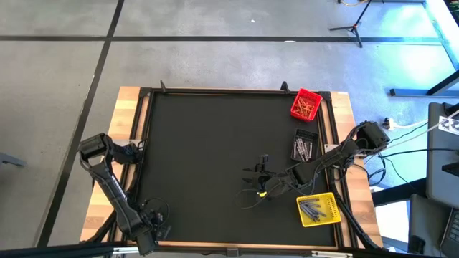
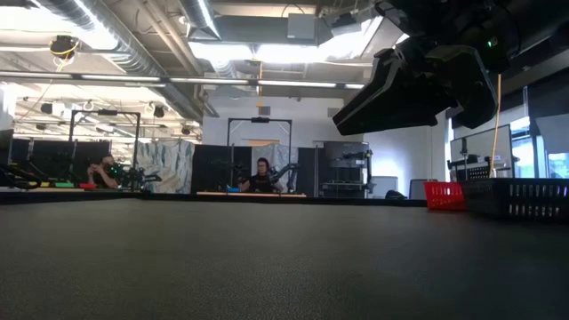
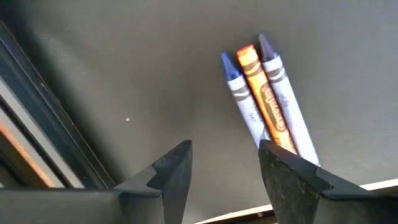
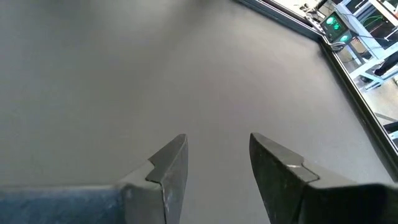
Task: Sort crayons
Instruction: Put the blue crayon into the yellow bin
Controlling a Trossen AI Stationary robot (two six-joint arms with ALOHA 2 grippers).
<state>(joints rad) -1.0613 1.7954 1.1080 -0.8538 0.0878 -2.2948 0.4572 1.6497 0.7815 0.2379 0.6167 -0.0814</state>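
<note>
Three crayons (image 3: 264,99), lower ends hidden behind left gripper (image 3: 224,177) finger.

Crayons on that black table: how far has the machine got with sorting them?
Mostly done, it seems. The red bin, black bin and yellow bin already hold crayons. Nothing is in hand: the right end effector hangs open and empty over bare mat. Left: three loose crayons, blue, orange and grey, lying before the open left end effector.

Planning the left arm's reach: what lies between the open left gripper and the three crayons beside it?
Only bare black mat, per the left wrist view: the left gripper is empty, crayons just ahead.
</note>
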